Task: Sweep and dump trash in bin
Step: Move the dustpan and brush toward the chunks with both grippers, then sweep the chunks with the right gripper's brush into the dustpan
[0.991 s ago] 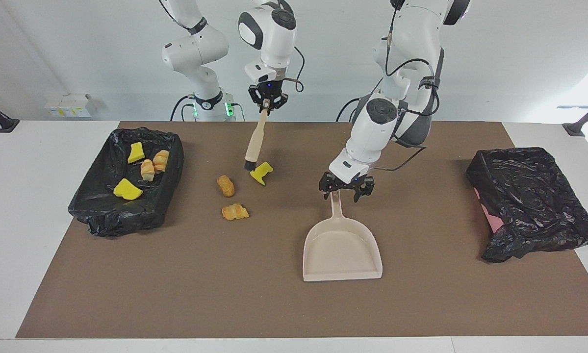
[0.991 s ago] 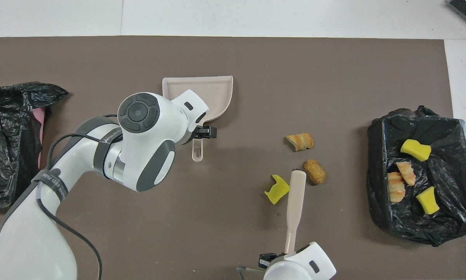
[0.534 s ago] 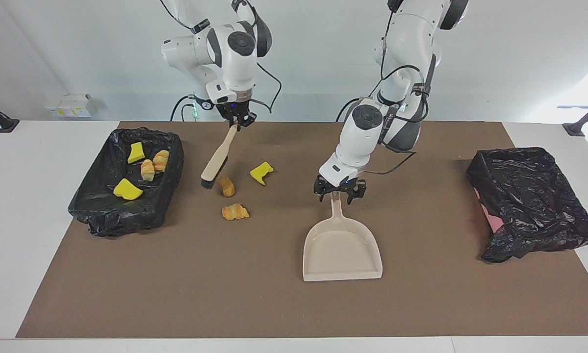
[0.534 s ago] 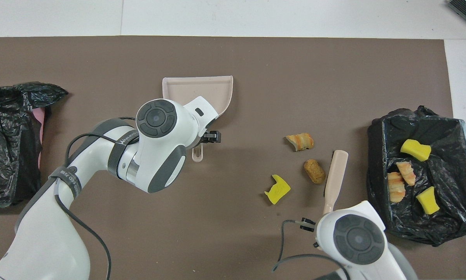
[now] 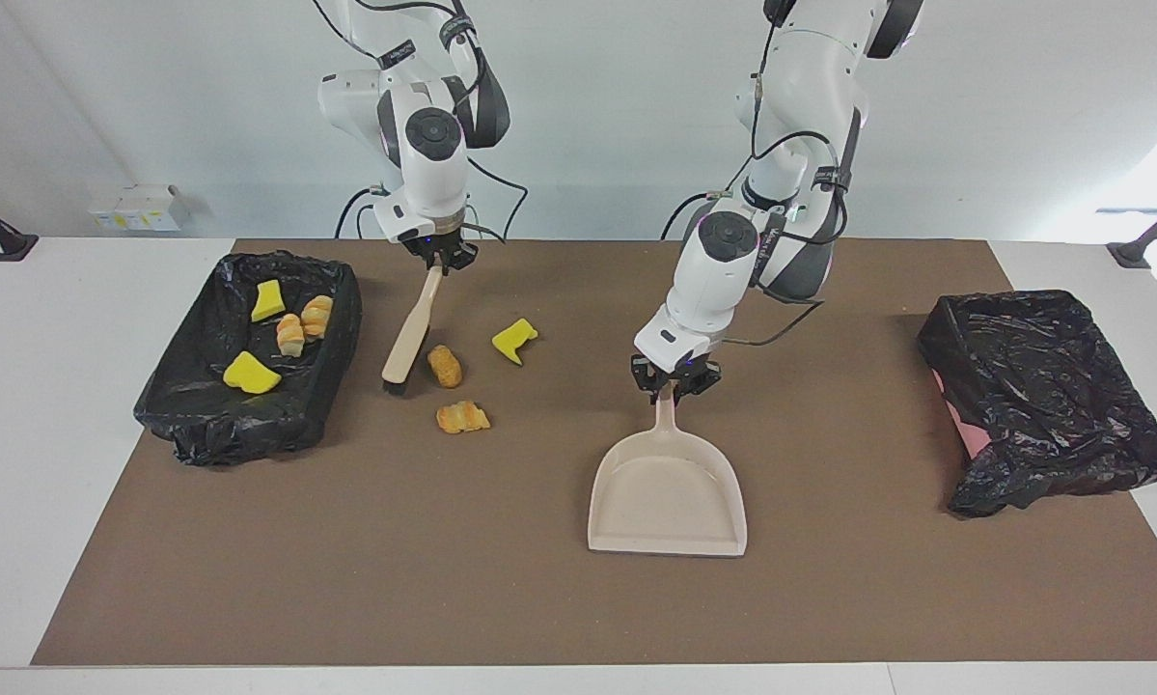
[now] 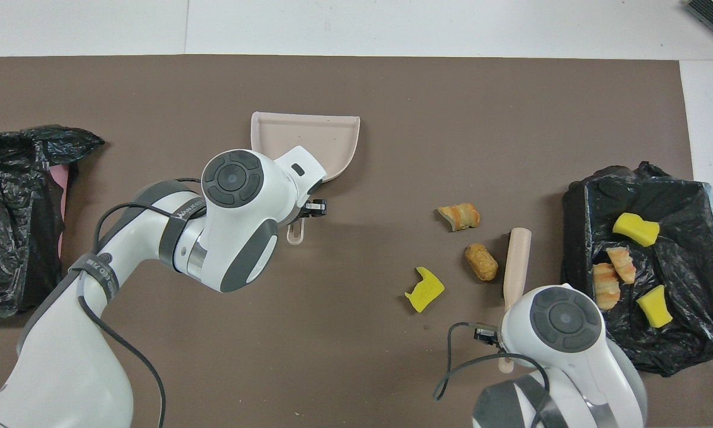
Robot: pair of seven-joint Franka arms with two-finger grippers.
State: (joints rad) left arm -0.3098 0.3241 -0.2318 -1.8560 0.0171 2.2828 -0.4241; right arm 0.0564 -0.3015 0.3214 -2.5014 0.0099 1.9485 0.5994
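Note:
Three pieces of trash lie loose on the brown mat: a tan lump (image 5: 445, 366) (image 6: 481, 261), a bread-like piece (image 5: 462, 417) (image 6: 459, 216) and a yellow piece (image 5: 514, 340) (image 6: 424, 289). Several more lie in the black-lined bin (image 5: 182, 405) (image 6: 576, 238) at the right arm's end. My right gripper (image 5: 438, 256) is shut on the handle of the beige brush (image 5: 412, 333) (image 6: 517, 258), whose dark bristle end is down between the tan lump and the bin. My left gripper (image 5: 674, 386) is shut on the handle of the beige dustpan (image 5: 668, 492) (image 6: 305, 139), which sits on the mat.
A second bin wrapped in a black bag (image 5: 1041, 396) (image 6: 11, 214) stands at the left arm's end of the table. The brown mat (image 5: 443, 579) covers most of the white table.
The right arm carried the brush from beside the yellow piece toward the bin, past the tan lump. The left gripper closed on the dustpan's handle, and the pan shifted slightly.

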